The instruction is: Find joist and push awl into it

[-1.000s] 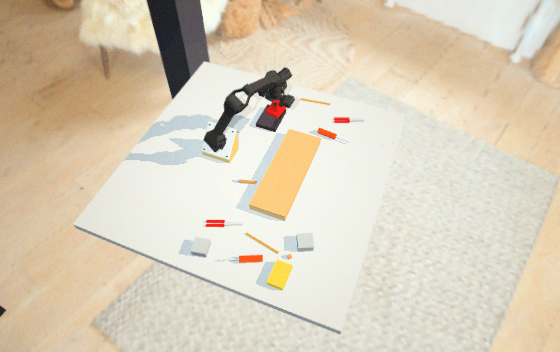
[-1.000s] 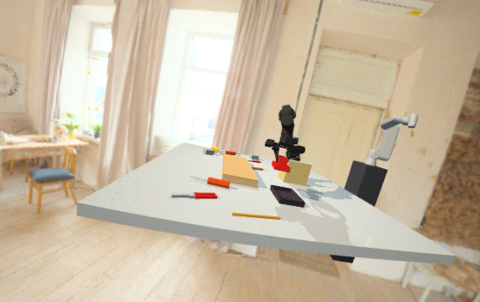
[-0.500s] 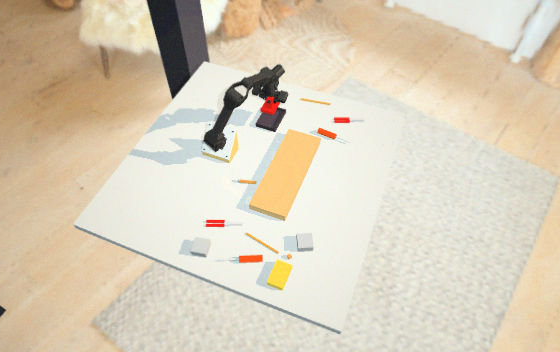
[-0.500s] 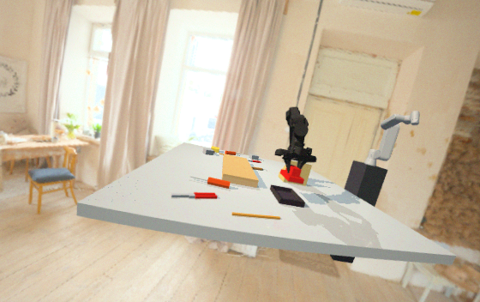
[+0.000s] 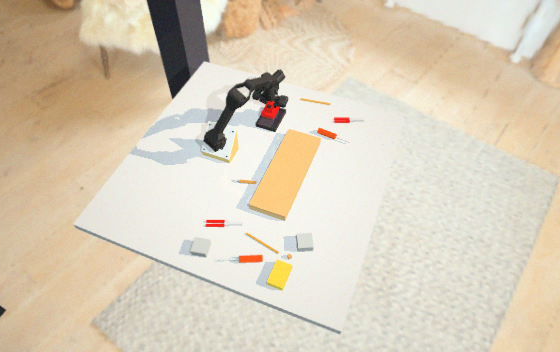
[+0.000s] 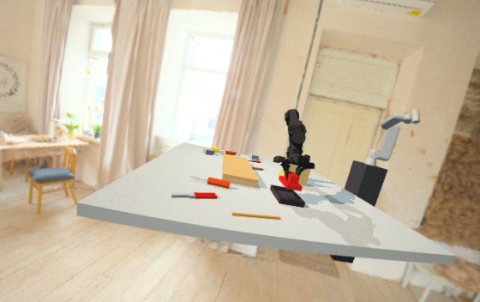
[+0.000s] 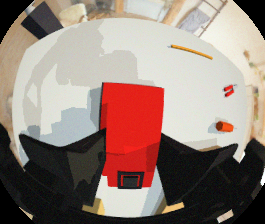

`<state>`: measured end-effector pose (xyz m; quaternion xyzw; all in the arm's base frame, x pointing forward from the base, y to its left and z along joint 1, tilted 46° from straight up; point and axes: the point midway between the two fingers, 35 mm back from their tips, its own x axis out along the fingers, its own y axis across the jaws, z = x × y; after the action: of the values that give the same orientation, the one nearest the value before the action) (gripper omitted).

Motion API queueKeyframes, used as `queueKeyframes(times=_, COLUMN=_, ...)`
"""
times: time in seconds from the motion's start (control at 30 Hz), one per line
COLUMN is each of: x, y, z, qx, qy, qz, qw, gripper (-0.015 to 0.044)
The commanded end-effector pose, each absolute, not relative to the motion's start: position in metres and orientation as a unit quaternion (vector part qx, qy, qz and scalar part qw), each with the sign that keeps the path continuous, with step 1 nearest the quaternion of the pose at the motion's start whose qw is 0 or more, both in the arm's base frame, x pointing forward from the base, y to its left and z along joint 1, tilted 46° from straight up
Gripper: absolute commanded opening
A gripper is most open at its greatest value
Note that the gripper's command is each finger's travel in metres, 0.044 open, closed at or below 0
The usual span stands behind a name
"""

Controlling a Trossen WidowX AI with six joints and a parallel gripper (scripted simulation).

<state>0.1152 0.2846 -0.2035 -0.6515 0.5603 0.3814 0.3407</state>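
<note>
Low in the top view we see a yellow block (image 5: 279,274), two grey blocks (image 5: 200,246) (image 5: 304,241), and an orange pencil (image 5: 262,243) between them.

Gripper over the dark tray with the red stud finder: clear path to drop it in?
Probably yes. The gripper holds the red stud finder right above the dark rectangular tray, jaws shut on it, and nothing lies between them.

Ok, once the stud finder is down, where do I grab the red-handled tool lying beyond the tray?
Take the red handle, not the thin shaft. The tool lies flat on the table, so come straight down from above with the jaws across the handle's short width.
</note>
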Motion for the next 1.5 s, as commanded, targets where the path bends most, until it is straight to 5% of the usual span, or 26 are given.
queueKeyframes(times=0.0, x=0.116, y=0.280, z=-0.208, qx=-0.653, qy=0.558, qz=0.382, qw=0.341, gripper=0.0000)
queueKeyframes(times=1.1, x=0.122, y=0.240, z=-0.245, qx=-0.654, qy=0.558, qz=0.381, qw=0.340, gripper=0.0000)
queueKeyframes(times=1.47, x=0.121, y=0.241, z=-0.245, qx=-0.652, qy=0.561, qz=0.380, qw=0.340, gripper=0.0289)
